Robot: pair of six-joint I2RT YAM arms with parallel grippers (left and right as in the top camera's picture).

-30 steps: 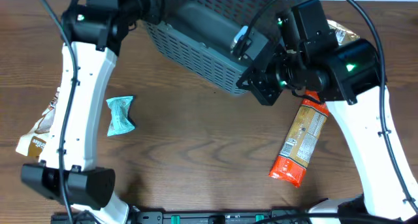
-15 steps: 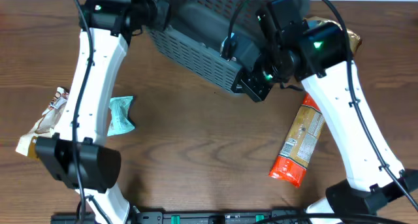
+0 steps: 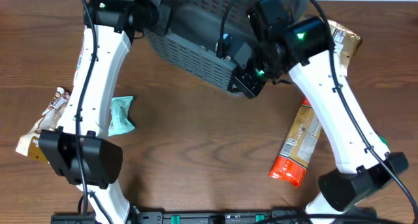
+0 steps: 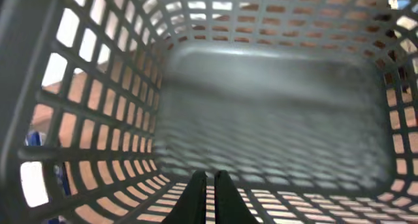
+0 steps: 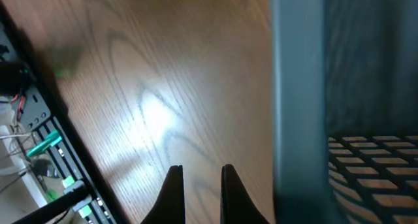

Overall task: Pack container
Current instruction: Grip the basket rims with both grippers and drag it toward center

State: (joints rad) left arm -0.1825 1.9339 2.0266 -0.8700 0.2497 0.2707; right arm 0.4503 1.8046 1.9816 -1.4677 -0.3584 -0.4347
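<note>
The container (image 3: 196,54) is a grey-blue lattice basket at the far middle of the table, tilted so its near wall faces up. My left gripper (image 3: 157,18) is at its left rim. In the left wrist view the fingers (image 4: 207,175) are pressed together over the near wall, shut on the container (image 4: 261,87), whose bare floor fills the view. My right gripper (image 3: 251,80) is at the basket's near right corner. In the right wrist view it (image 5: 200,166) stands narrow with only wood between its tips, beside the container's rim (image 5: 297,87).
A teal packet (image 3: 120,115) lies left of centre. An orange-red packet (image 3: 300,145) lies at the right, and a brown-and-white packet (image 3: 42,129) at the left edge. Another packet (image 3: 345,38) sits behind the right arm. Cables and a black rail (image 3: 196,217) line the front edge.
Both arms have moved lower, and the container has come down with them at the far edge. The packets on the table have stayed put.
</note>
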